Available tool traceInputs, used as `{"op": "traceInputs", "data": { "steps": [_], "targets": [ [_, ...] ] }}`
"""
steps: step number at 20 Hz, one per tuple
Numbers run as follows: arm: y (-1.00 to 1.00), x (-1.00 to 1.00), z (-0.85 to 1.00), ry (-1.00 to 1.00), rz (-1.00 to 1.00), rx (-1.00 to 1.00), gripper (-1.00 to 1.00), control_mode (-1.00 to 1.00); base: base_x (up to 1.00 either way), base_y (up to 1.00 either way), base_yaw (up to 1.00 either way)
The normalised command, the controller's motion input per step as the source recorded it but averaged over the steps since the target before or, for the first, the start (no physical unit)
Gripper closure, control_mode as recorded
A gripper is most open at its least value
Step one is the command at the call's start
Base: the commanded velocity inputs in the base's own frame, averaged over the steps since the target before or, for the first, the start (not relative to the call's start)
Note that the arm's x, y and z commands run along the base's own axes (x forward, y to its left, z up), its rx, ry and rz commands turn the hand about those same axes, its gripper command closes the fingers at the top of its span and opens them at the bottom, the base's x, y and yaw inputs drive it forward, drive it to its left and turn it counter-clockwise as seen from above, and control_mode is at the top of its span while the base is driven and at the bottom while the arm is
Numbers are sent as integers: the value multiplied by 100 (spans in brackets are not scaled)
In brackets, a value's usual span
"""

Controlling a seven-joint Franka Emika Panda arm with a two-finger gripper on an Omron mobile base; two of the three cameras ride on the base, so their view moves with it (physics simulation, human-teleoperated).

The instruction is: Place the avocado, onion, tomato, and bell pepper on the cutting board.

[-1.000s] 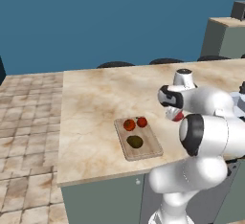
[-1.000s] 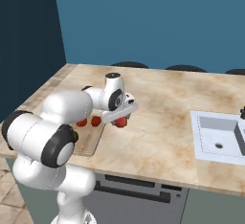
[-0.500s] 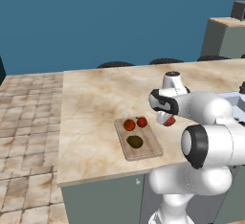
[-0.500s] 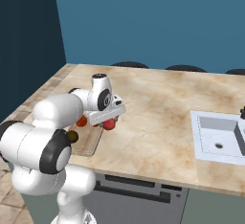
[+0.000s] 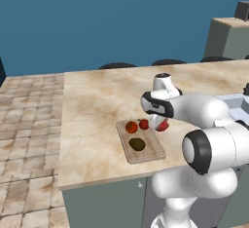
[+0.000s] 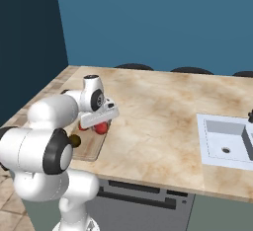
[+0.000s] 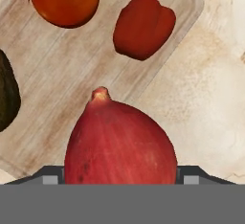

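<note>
— Since a second ago the arm has swung in from the bench's middle toward the cutting board [image 5: 146, 149], carrying the onion [image 7: 119, 141] with it. How much is done?

— Three of four, I'd say. On the board lie the tomato [image 5: 131, 126] and the bell pepper [image 5: 143, 123] near its far edge, and the avocado [image 5: 137, 144] closer to the bench's front edge.

— And the onion?

— Held in the gripper [image 5: 160, 123], jaws closed against its sides. From the hand view it hangs over the board's right edge, partly over wood and partly over bare bench [image 5: 92, 105]; whether it is above the surface or touching I cannot tell.

— So what's left?

— Only setting it down. My guess is it should shift a little further inward first, into the free patch between the pepper and the avocado, so it doesn't roll off
</note>
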Motion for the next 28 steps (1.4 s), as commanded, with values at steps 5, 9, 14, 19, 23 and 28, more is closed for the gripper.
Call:
{"op": "traceInputs", "data": {
  "steps": [5, 9, 14, 19, 23, 28],
  "targets": [
    [31, -3, -12, 5, 0, 0, 100, -100, 0, 0, 0],
    [11, -5, -22, 1, 0, 0, 100, -100, 0, 0, 0],
    [6, -3, -24, 0, 0, -1, 100, -100, 0, 0, 0],
    [15, -3, -20, 0, 0, -2, 100, -100, 0, 0, 0],
    [5, -1, -16, 0, 0, 0, 100, -100, 0, 0, 0],
    [0, 0, -11, 0, 0, 0, 100, -100, 0, 0, 0]
  ]
}}
